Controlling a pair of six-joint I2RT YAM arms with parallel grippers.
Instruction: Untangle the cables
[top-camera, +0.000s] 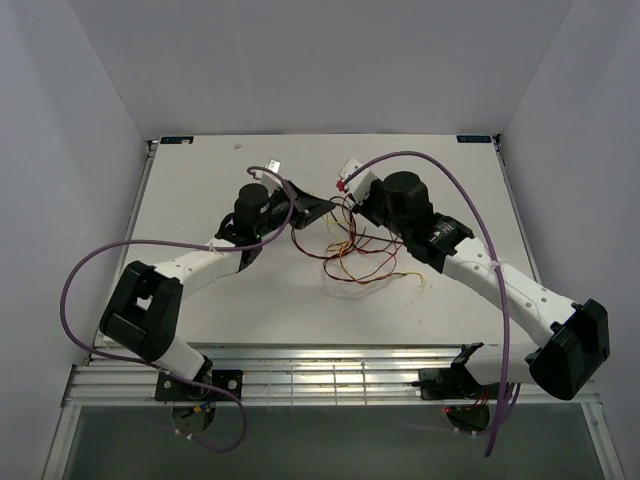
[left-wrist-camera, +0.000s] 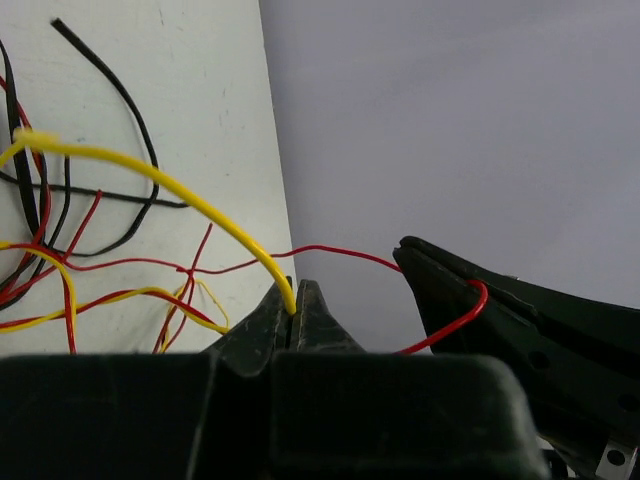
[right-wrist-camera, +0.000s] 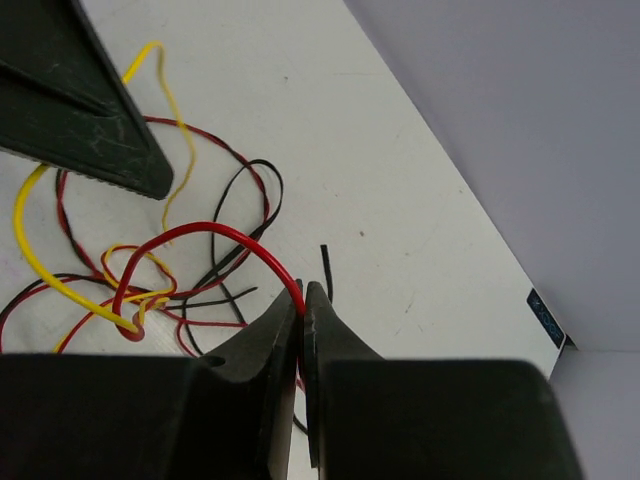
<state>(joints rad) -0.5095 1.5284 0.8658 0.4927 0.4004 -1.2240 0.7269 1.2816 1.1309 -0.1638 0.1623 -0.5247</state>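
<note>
The cables (top-camera: 355, 252) lie as a loose tangle of yellow, red and black wires on the white table (top-camera: 200, 190), between the two arms. My left gripper (top-camera: 316, 208) is shut on a yellow cable (left-wrist-camera: 170, 185), which arches up from the tangle into the closed tips (left-wrist-camera: 293, 308). My right gripper (top-camera: 348, 203) is shut on a red cable (right-wrist-camera: 200, 229) that loops up from a knot (right-wrist-camera: 135, 322) into its tips (right-wrist-camera: 302, 298). Both grippers hang close together above the tangle's far edge. In the left wrist view the right gripper's fingers (left-wrist-camera: 520, 330) show with the red cable (left-wrist-camera: 476, 306) round them.
White walls close in the table at the back and both sides. Thick purple cables (top-camera: 100, 255) run along each arm. A black wire end (right-wrist-camera: 325, 268) lies loose near the right gripper. The table's edge (right-wrist-camera: 470, 230) runs close by.
</note>
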